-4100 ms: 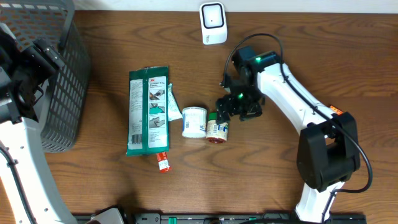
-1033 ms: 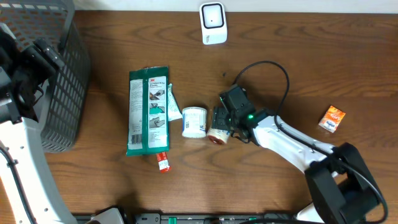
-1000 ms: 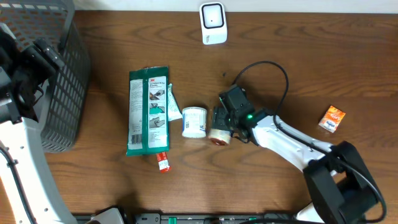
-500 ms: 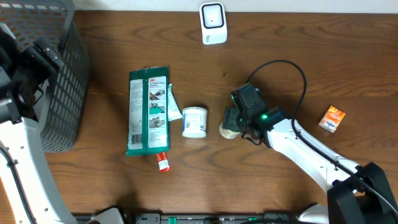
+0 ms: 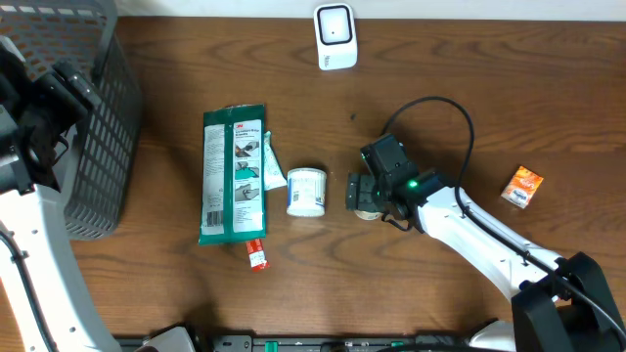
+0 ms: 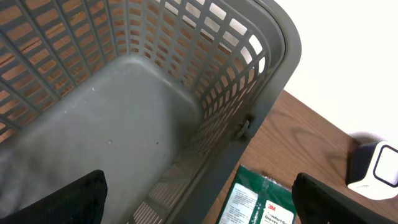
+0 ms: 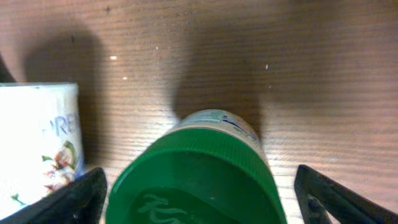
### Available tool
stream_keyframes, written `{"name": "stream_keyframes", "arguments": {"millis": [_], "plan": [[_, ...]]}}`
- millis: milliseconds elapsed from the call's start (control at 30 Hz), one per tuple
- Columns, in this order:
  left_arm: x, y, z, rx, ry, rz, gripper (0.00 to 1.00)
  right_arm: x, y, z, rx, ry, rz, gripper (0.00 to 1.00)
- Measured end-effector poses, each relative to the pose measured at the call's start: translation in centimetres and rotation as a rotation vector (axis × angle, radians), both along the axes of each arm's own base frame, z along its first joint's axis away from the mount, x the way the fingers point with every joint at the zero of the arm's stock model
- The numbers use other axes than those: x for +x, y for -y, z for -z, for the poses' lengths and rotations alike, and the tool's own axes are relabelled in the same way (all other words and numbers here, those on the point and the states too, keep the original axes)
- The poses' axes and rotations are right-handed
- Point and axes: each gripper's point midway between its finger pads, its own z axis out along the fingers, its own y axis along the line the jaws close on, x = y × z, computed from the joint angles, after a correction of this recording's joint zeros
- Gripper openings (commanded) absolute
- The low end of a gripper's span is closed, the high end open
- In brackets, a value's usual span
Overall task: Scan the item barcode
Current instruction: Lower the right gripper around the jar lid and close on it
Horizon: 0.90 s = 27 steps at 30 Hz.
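Green-lidded round jar (image 7: 198,177) lies mid-tabletop just beside a white printed tub (image 5: 306,192), lid toward the right gripper (image 7: 202,196), whose jaws stand wide either side; bare wood toward the right edge; left gripper (image 6: 199,193) gapes above a grey plastic basket (image 6: 124,124).

My overhead view looks straight down on the whole tabletop (image 5: 440,88). The left wrist camera sits at the 9 o'clock edge, looking down close into the basket (image 6: 124,112). At its right it catches the green packet (image 6: 255,199) and scanner (image 6: 376,165), which overhead shares. The right wrist camera hangs very near the green-lidded jar (image 7: 199,174), with the white tub (image 7: 37,143) at its 9 o'clock. Overhead shows both.
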Motion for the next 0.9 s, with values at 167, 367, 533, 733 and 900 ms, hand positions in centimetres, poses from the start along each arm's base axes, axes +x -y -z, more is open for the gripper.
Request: {"name": "stream_keyframes", "arguments": {"millis": [167,367,533,733,900], "plan": [[0.0,0.0,0.0,-0.001,-0.001,0.0,0.93,-0.5,0.6,-2.1,-0.074,-0.04,-0.104,0.98],[0.0,0.0,0.0,0.0,0.0,0.0,0.93,0.4,-0.9,-8.1,-0.061,-0.007,-0.251,0.99],[0.0,0.0,0.0,0.0,0.0,0.0,0.93,0.4,-1.4,-8.9,-0.05,0.005,-0.313,0.99],[0.0,0.0,0.0,-0.001,0.0,0.0,0.93,0.3,-1.5,-8.9,-0.054,0.01,-0.34,0.99],[0.0,0.0,0.0,0.0,0.0,0.0,0.93,0.6,-1.6,-8.9,-0.051,0.024,-0.347,0.99]]}}
